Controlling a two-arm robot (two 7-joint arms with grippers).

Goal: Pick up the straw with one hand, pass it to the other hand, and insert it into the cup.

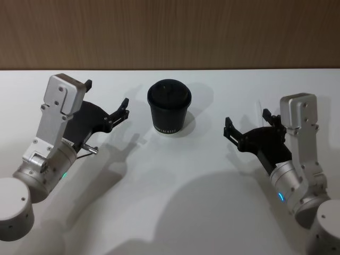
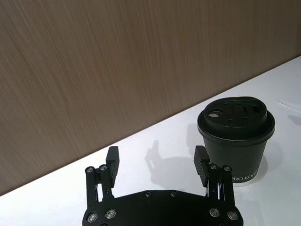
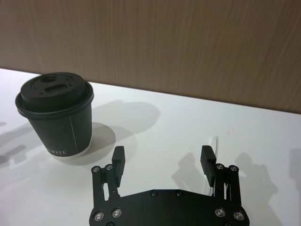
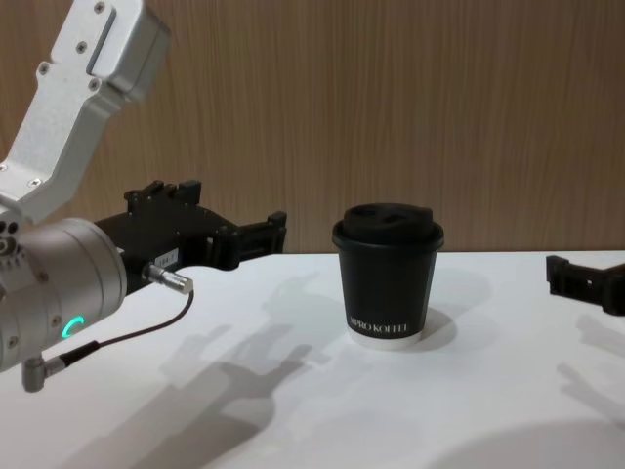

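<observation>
One white table (image 1: 170,212) carries everything, with a wood-panelled wall (image 1: 170,32) behind it. Both arms reach in over it. The left gripper (image 1: 106,93) hangs to the left of the cup, fingers spread wide and holding nothing. The right gripper (image 1: 248,120) sits low on the other side, also wide open and empty.

Between them the cup (image 1: 169,107) stands upright with its lid (image 2: 236,113) on, well apart from either set of fingers.

The straw (image 3: 215,141) lies flat on the table just beside one fingertip of the right gripper, on the far side of that gripper from the cup.

I judge the straw to be very light, smooth and easily crushed, and likely to roll or skid if nudged. A gentle pinch from above, towards one end, would probably leave plenty of length for the left gripper to take and a free tip for the lid.

The right wrist view gives the straw most plainly, while the head view shows it as a faint streak. The left wrist view shows the sip hole (image 2: 214,113) clearly, where the head view flattens the lid to a dark disc. The chest view adds the cup's white lettering from the side.
</observation>
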